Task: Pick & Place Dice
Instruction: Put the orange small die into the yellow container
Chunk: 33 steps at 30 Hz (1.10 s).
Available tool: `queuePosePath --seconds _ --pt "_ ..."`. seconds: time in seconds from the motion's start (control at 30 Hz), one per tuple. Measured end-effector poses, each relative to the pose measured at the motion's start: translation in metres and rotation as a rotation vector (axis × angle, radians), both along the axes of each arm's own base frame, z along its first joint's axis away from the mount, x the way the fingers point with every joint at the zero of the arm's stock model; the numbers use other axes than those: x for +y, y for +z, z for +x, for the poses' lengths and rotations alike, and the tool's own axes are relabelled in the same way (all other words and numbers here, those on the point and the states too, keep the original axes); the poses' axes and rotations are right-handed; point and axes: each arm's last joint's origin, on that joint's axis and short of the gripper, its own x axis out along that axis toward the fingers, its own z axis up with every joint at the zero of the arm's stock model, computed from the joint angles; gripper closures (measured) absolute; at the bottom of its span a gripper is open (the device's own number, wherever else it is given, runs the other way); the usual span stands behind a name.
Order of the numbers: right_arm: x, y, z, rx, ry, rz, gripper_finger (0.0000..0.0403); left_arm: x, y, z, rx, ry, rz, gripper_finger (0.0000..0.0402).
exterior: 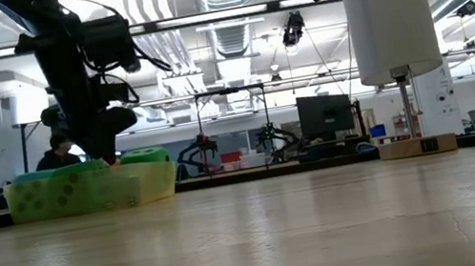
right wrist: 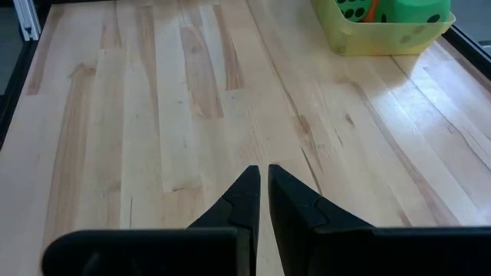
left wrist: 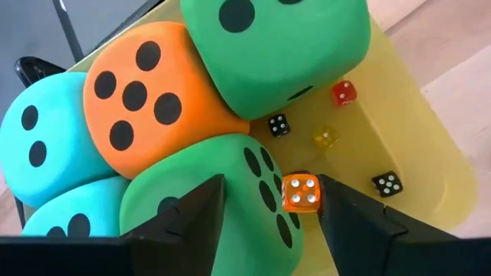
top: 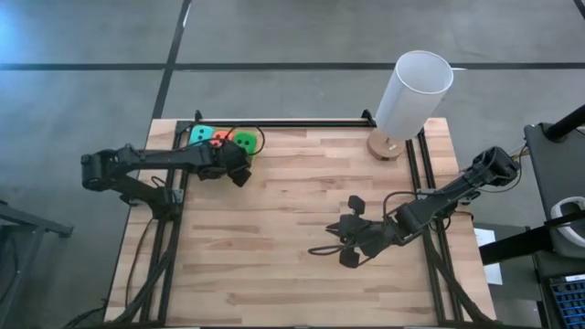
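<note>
Dice [left wrist: 165, 103]: 2 green, 2 teal, 1 orange, black pips. Tray [left wrist: 430, 165] translucent yellow. Table [right wrist: 176, 100] pale wood.

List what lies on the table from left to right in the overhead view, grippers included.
Left gripper over the yellow tray with its foam dice → right gripper low over bare wood → white cylinder lamp on its wooden base.

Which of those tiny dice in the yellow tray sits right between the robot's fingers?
The small orange die. It lies between the left gripper fingers; the black, red and yellow ones lie farther off.
</note>
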Motion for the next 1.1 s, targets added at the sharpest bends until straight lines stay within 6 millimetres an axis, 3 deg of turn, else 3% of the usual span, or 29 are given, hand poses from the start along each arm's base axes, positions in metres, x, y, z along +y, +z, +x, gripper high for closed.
queuePosePath --seconds 0.3,0.83,1.1 --pt "0.0 0.0 0.0 -0.001 0.001 -0.001 0.0374 0.0 0.002 0.0 0.009 -0.012 -0.011 0.019" --pt "0.0 0.0 0.0 -0.002 0.001 -0.001 0.0374 0.003 0.012 0.003 0.07 -0.064 0.059 0.0226" --pt "0.0 0.0 0.0 -0.002 0.001 -0.001 0.0374 0.002 -0.005 0.0 0.074 -0.072 0.073 0.0236"
